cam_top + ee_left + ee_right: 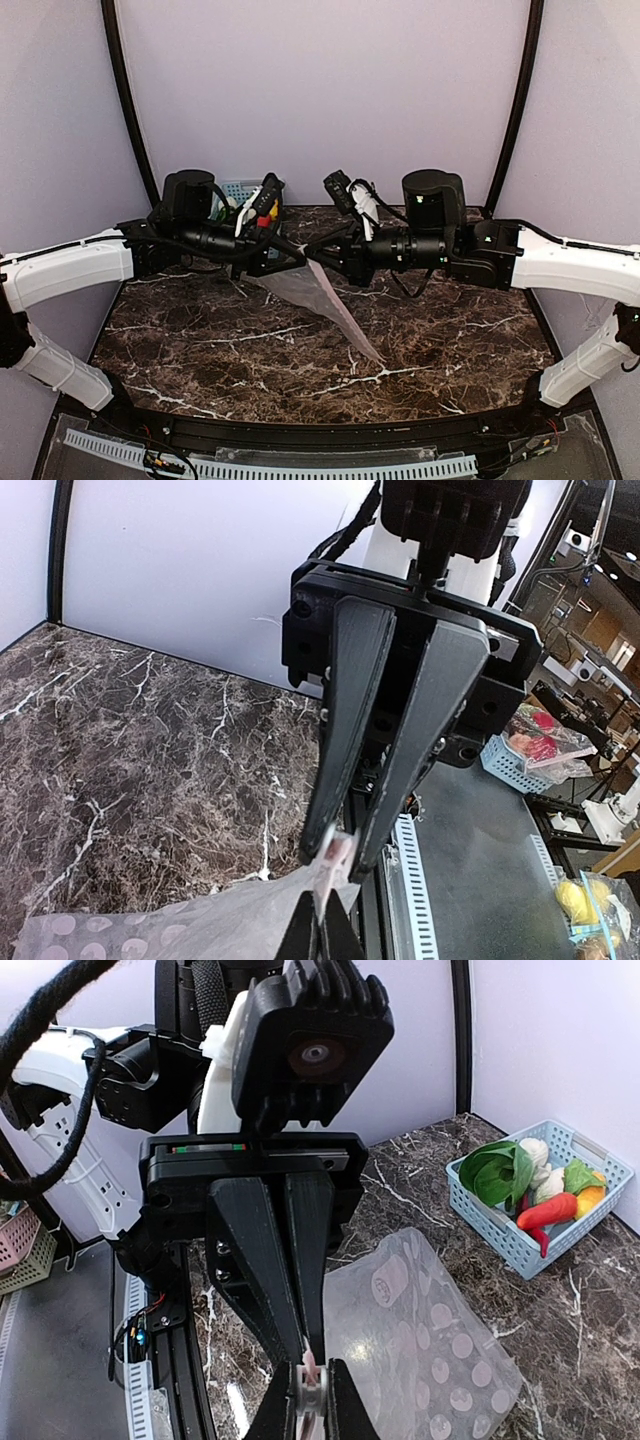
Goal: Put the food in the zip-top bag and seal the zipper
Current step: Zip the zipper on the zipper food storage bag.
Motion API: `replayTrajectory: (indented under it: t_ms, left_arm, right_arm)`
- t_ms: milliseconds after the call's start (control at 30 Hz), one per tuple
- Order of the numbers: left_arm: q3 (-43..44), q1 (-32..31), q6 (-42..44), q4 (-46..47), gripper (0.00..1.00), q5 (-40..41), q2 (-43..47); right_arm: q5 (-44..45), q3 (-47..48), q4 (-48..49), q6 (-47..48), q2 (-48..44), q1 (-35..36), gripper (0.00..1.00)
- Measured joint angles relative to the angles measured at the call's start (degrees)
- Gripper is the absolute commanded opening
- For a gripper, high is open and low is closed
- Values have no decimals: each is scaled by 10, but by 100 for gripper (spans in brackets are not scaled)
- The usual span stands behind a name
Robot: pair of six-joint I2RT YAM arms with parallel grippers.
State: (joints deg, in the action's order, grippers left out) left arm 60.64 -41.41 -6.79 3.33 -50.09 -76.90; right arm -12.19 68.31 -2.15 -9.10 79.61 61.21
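a dark marble bench (200, 350) veined in white, with plain lilac walls behind it. the zip-top bag (325, 295) hangs over the middle of the bench, slung by its top edge from the two sets of jaws, which meet tip to tip. its clear, dotted body trails down and away from them toward the near right. the zipper (310, 1385), a pinkish strip, sits squarely between the right jaws, which are clenched on it. the left jaws are clenched on the same strip from the opposite side. the food is well apart from both sets of jaws, not in the bag: the green leafy one (497, 1170), the long red-orange one (548, 1210), the white one (535, 1150) and the yellow one (590, 1198) lie heaped in a light-blue lattice basket (500, 1235). the basket stands behind the left jaws, at the bench's far edge against the wall.
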Motion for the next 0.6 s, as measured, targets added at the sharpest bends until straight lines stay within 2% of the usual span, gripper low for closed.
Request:
replayTrajectory:
  t_ms: [600]
  left_arm:
    - [-16,17,-47,51,1,-16,0]
  right_arm:
    - [10,-2,9,0,0,0,3]
